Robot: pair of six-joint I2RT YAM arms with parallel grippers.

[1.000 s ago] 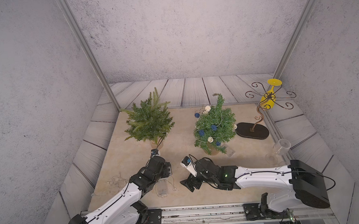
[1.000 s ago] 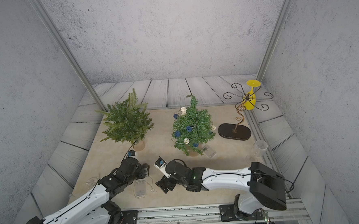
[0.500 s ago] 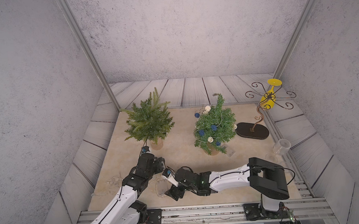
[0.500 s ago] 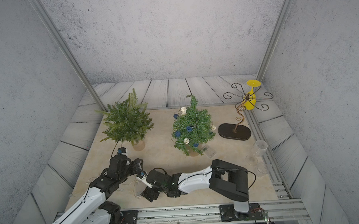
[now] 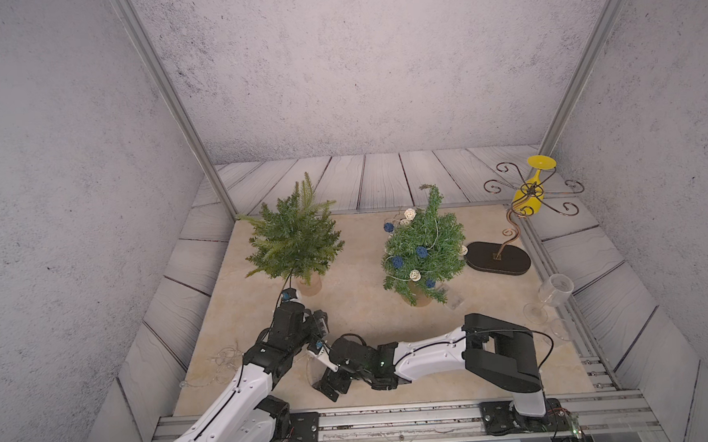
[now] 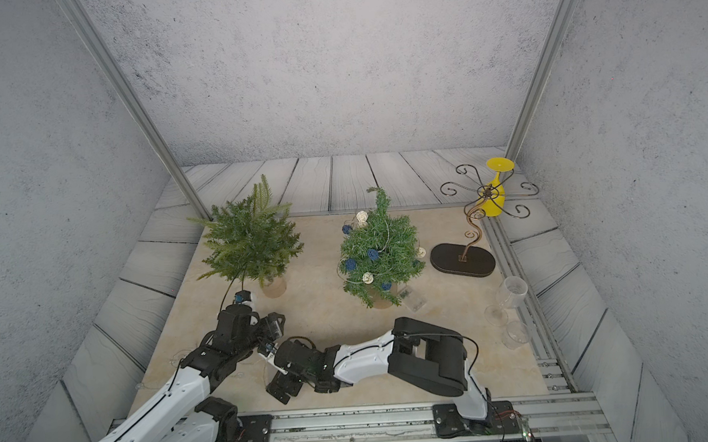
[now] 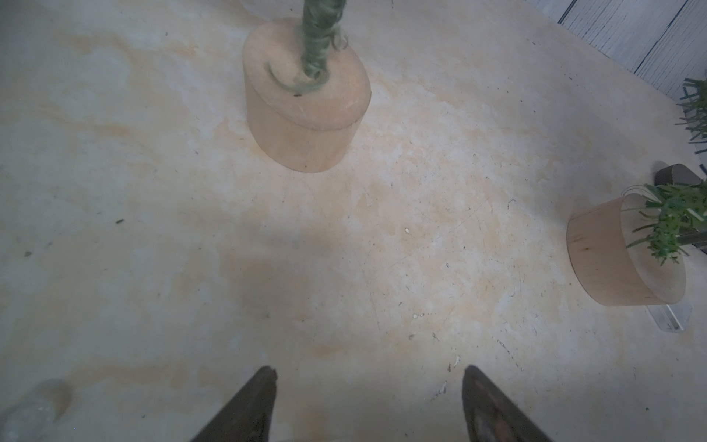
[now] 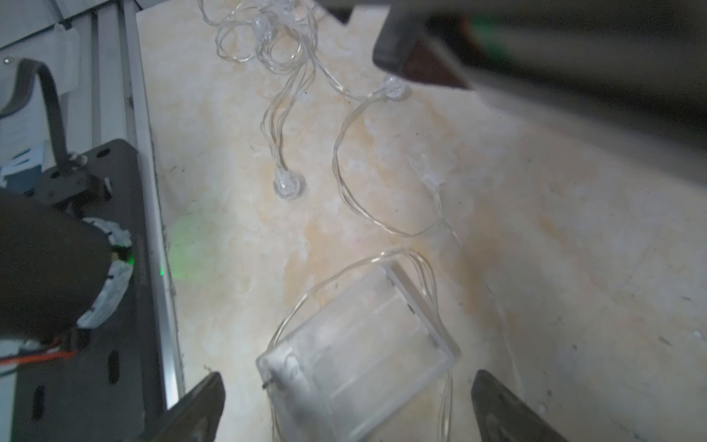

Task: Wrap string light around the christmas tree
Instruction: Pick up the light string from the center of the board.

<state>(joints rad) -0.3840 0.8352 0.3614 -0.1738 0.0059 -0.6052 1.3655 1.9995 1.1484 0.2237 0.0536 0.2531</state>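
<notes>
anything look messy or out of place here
The string light lies in a tangled heap on the table beside its battery box, none of it on the bare tree.

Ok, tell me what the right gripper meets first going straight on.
Most likely the clear battery box of the string light, lying on the table just ahead of the open right gripper; depth is hard to judge.

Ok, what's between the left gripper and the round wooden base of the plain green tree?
Only bare beige tabletop, seen in the left wrist view, between the open left gripper and the round wooden base.
</notes>
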